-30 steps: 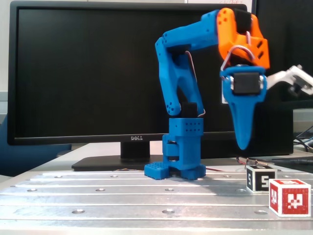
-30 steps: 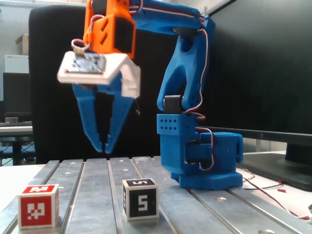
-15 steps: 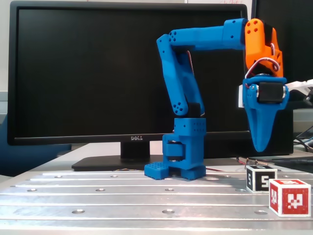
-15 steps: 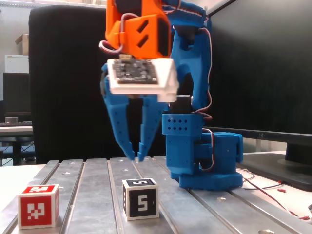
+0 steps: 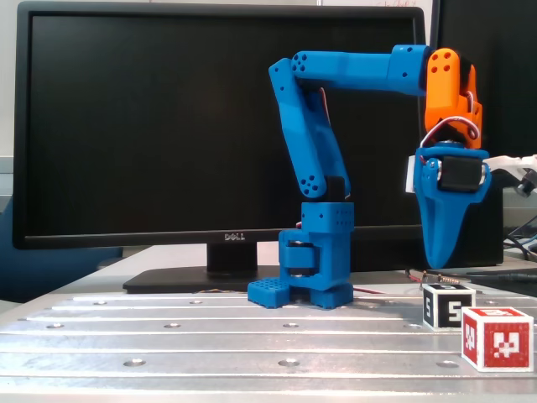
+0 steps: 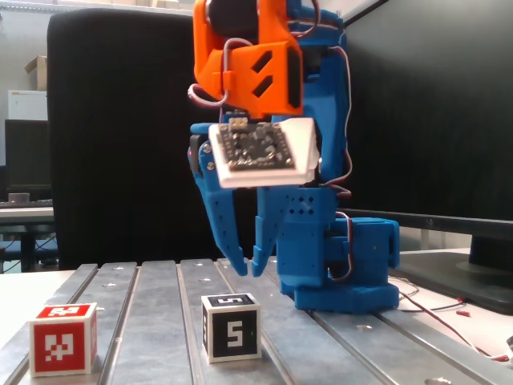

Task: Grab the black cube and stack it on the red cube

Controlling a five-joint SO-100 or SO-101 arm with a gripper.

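Blue and orange, the arm (image 5: 336,168) is reaching out from its base with the gripper (image 6: 248,267) pointing straight down. The two blue fingers (image 6: 227,233) are standing slightly apart, with a narrow gap at the tips, and they are holding nothing. In one fixed view the gripper (image 5: 440,259) is hanging just above the black cube (image 5: 446,306), clear of its top. In the other fixed view the fingertips are hovering above the cube (image 6: 231,326) and a little to its right, not touching it. The black cube is sitting flat on the grooved metal table (image 5: 210,336), its white "5" facing the camera in both fixed views. The red cube (image 5: 497,337) is resting on the same table close to the black one, nearer the camera there, while in the other fixed view it (image 6: 63,338) is sitting apart, to the black cube's left. Behind the arm a dark monitor (image 5: 151,126) is standing.
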